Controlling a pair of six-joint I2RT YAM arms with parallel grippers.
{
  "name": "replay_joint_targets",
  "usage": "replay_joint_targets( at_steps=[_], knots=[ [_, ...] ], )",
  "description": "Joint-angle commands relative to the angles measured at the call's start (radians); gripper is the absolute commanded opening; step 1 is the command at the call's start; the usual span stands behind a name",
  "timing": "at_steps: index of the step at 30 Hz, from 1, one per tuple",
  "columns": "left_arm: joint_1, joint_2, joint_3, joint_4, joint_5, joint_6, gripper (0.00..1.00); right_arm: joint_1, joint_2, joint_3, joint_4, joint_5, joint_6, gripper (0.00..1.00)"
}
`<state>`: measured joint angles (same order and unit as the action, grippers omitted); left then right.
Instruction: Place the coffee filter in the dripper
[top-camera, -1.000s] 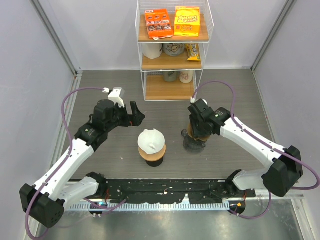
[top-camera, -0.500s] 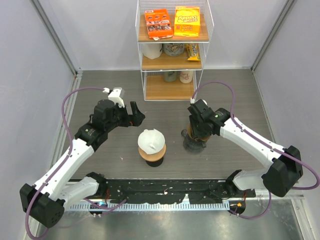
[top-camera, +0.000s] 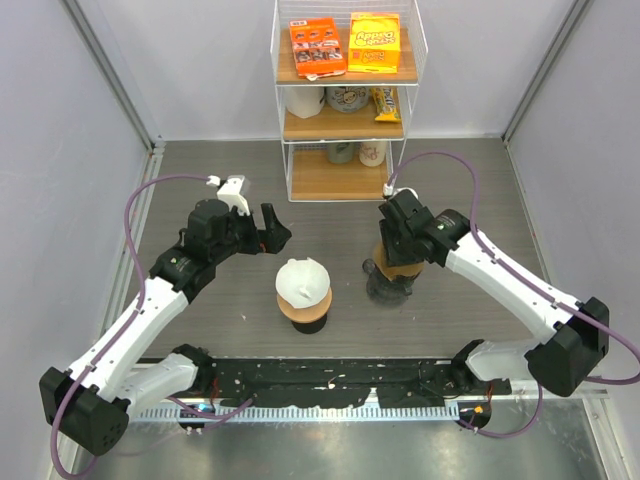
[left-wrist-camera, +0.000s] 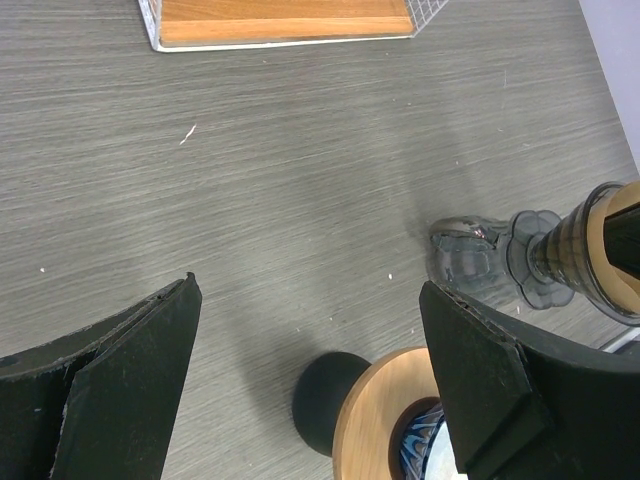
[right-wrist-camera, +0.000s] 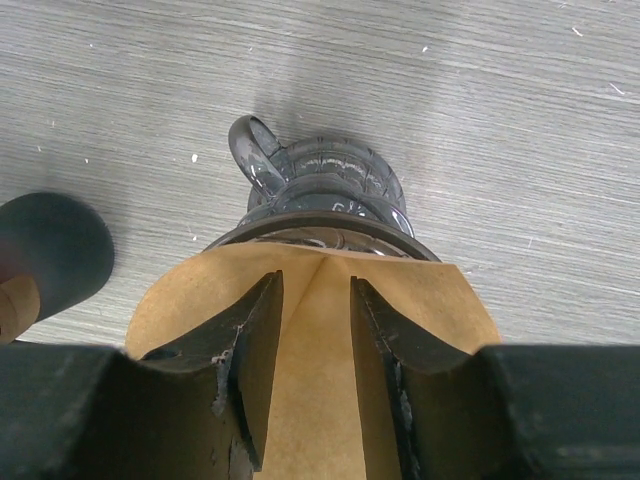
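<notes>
The brown paper filter sits in the mouth of the dark glass dripper, spreading wider than the dripper's rim on both sides. The dripper stands upright on the grey worktop, right of centre. In the right wrist view its handle points to about 11 o'clock.

The right hand is directly over the filter. Its two fingers are a little apart, with the paper and its centre crease showing in the gap. I cannot tell whether they are pinching the paper.

From above, a wooden ring on a dark foot stands at 9 o'clock from the dripper, near it but not touching. A white paper cone rests on the ring.

The left hand is at about 11 o'clock from the ring, clear of it. Its fingers are spread wide and hold nothing. In the left wrist view only bare worktop and the edge of the ring show between them, with the dripper at 3 o'clock.

A wire shelf rack stands at 12 o'clock at the far edge of the worktop. An orange box and a yellow box lie side by side on its top shelf.
</notes>
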<state>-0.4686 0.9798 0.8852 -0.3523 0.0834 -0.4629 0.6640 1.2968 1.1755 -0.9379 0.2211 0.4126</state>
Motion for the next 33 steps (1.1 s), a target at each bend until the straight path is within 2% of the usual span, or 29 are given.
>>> replay_joint_targets(
  at_steps=[1,8,12,14,15,16,17,19,21,28,33],
  knots=[
    [0.007,-0.012,0.008,0.018,0.030,0.006,0.99,0.003,-0.039,0.053,-0.025,0.027,-0.008,0.39],
    [0.007,-0.015,0.008,0.016,0.035,0.007,0.99,0.005,-0.106,0.102,-0.039,0.075,-0.009,0.42],
    [0.008,-0.024,0.012,0.015,0.023,0.001,0.99,0.002,-0.181,0.118,-0.016,0.150,-0.021,0.53],
    [0.008,-0.030,0.024,0.004,0.013,0.000,0.99,0.000,-0.221,0.110,-0.006,0.237,-0.017,0.69],
    [0.008,-0.036,0.029,-0.005,0.001,-0.002,0.99,-0.003,-0.250,0.105,-0.001,0.282,-0.005,0.89],
    [0.008,-0.042,0.031,-0.013,-0.014,-0.003,0.99,-0.006,-0.266,0.087,0.019,0.346,-0.003,0.99],
    [0.008,-0.050,0.034,-0.019,-0.033,-0.002,0.99,-0.012,-0.296,0.073,0.030,0.380,0.000,0.96],
    [0.008,-0.069,0.034,-0.033,-0.071,-0.009,0.99,-0.044,-0.339,0.041,0.054,0.452,0.009,0.95],
    [0.012,-0.090,0.028,-0.037,-0.114,-0.020,0.99,-0.118,-0.376,0.012,0.074,0.434,0.018,0.96],
    [0.067,-0.144,0.005,-0.114,-0.255,-0.062,0.99,-0.518,-0.542,-0.163,0.243,0.365,0.043,0.95],
    [0.163,-0.158,-0.011,-0.174,-0.313,-0.108,0.99,-0.635,-0.596,-0.264,0.306,0.395,0.058,0.95]
  ],
)
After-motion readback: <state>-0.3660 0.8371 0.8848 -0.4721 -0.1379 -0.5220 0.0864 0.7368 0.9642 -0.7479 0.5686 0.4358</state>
